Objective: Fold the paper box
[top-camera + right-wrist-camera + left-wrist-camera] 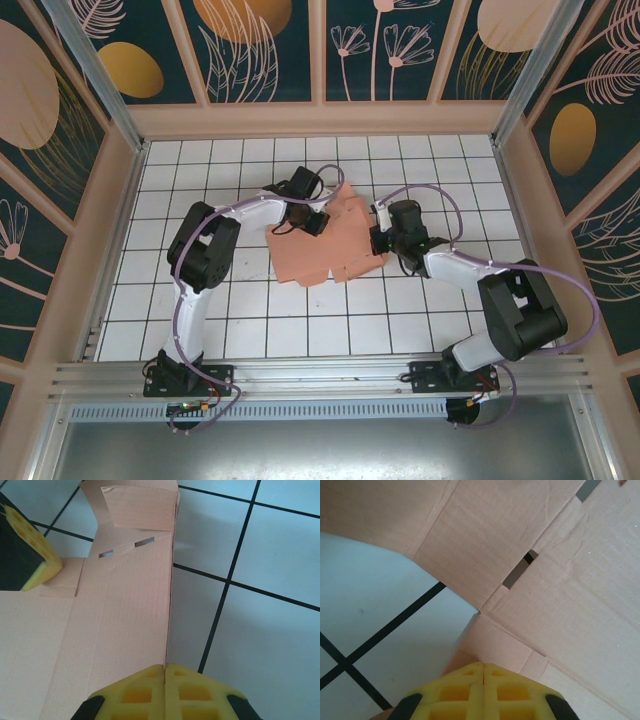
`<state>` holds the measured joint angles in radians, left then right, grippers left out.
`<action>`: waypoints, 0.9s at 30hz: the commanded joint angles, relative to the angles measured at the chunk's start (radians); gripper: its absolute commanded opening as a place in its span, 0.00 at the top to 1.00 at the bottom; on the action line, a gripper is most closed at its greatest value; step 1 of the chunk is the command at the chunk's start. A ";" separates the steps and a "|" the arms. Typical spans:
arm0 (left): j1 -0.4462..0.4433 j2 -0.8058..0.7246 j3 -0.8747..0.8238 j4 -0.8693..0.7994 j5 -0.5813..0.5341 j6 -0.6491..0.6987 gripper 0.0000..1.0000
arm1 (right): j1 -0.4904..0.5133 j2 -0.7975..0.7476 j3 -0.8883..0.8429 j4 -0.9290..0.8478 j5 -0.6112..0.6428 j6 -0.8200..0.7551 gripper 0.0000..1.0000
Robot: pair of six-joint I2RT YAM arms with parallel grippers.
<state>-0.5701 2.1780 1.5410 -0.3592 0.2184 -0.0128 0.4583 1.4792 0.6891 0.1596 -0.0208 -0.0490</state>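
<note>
Paper box [322,250], a salmon-pink blank at the centre of the tiled table [200,320], is pinched at its 11 o'clock edge by the left gripper [483,671] and at its 3 o'clock edge by the right gripper [165,672], pads pressed together, apparently to lift opposite panels along their creases.

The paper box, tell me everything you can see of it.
The paper box is a salmon-pink blank of thin, faintly ribbed card, lying mostly flat on the white tiled table between the arms. It shows creased fold lines, narrow slots and small tabs, and one end flap stands up. The right gripper is shut on its side edge, and the left gripper looks shut on a small tab.
</note>
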 commanded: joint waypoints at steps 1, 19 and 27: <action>0.003 0.003 -0.048 0.034 -0.051 -0.040 0.95 | 0.020 0.027 0.036 -0.007 0.049 -0.013 1.00; 0.141 -0.453 -0.472 0.590 0.022 -0.264 0.53 | 0.076 0.069 0.130 -0.109 0.165 -0.097 1.00; 0.205 -0.495 -0.531 0.665 -0.009 -0.347 0.16 | 0.170 0.101 0.199 -0.167 0.369 -0.205 1.00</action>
<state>-0.3813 1.7252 1.0264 0.2371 0.2344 -0.3099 0.5995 1.5639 0.8467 0.0277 0.2333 -0.1886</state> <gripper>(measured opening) 0.818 0.047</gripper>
